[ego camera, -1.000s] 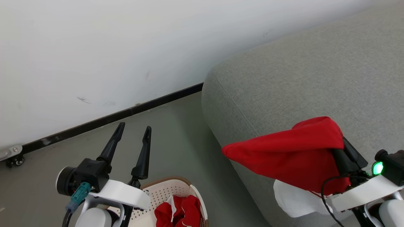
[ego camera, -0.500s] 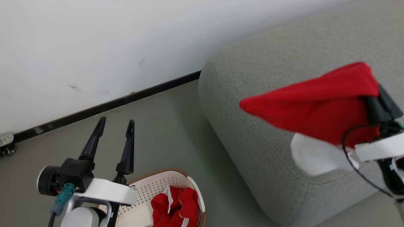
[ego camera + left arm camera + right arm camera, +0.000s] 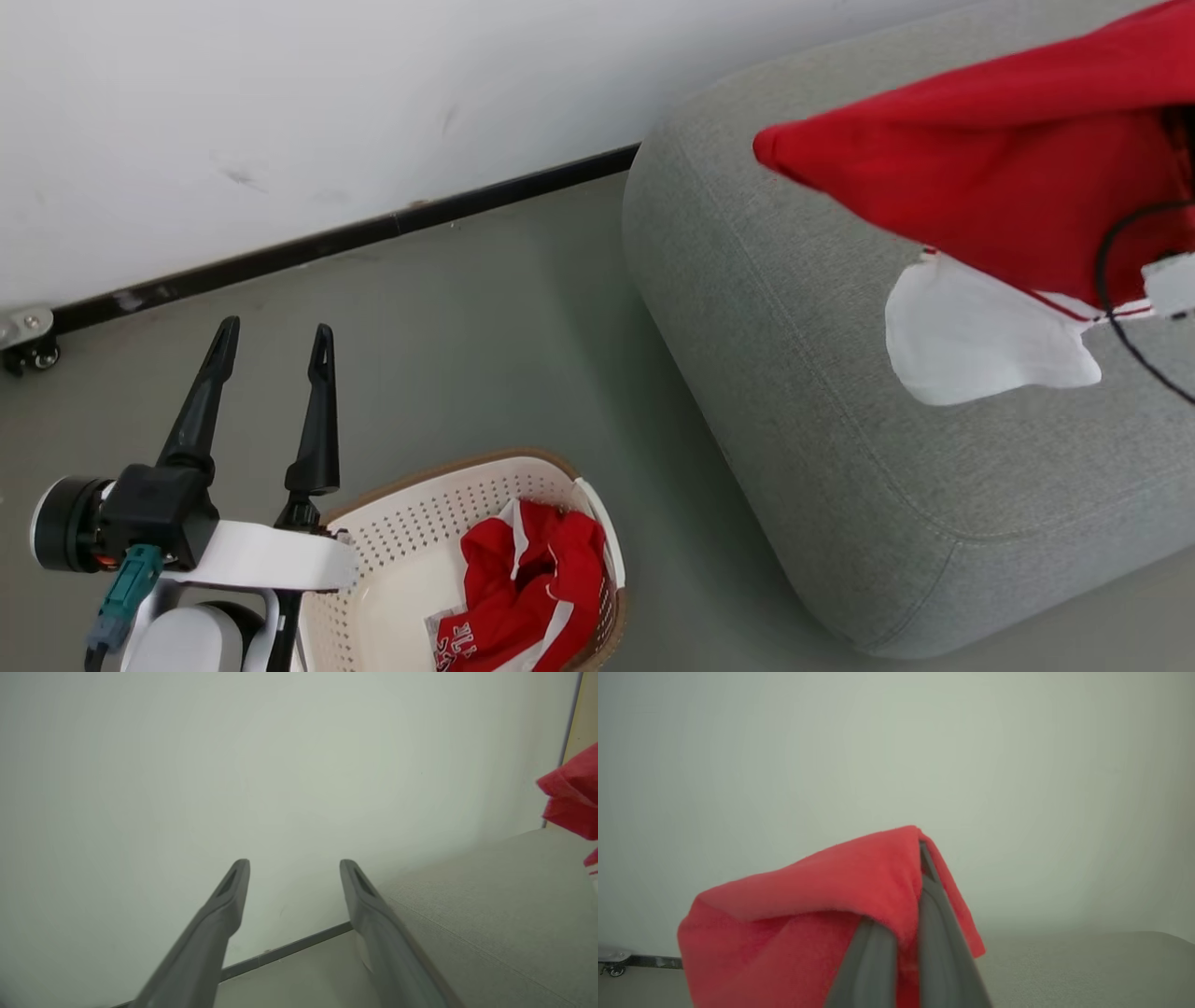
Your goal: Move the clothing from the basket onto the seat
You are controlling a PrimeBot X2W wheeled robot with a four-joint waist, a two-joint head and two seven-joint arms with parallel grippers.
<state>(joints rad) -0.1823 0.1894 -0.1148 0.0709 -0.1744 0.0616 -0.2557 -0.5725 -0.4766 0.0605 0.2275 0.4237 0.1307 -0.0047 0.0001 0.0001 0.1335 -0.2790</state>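
A red garment (image 3: 980,168) with a white panel (image 3: 980,336) hangs in the air over the grey seat (image 3: 840,448). In the right wrist view my right gripper (image 3: 920,858) is shut on this clothing (image 3: 808,905), which drapes over its fingers (image 3: 936,938). More red clothing (image 3: 527,588) with white trim and lettering lies crumpled in the cream basket (image 3: 439,467) on the floor. My left gripper (image 3: 274,336) stands open and empty, left of the basket and above the floor. Its fingers (image 3: 219,914) point at the wall, with the seat (image 3: 490,905) to their right.
A white wall with a black baseboard (image 3: 373,229) runs behind the grey floor (image 3: 485,345). A caster wheel (image 3: 28,345) sits at the far left by the wall. The basket stands just left of the seat's rounded front corner.
The head camera has shifted. My right gripper has carried the red garment up and further over the seat, toward the view's upper right. The left gripper has stayed open.
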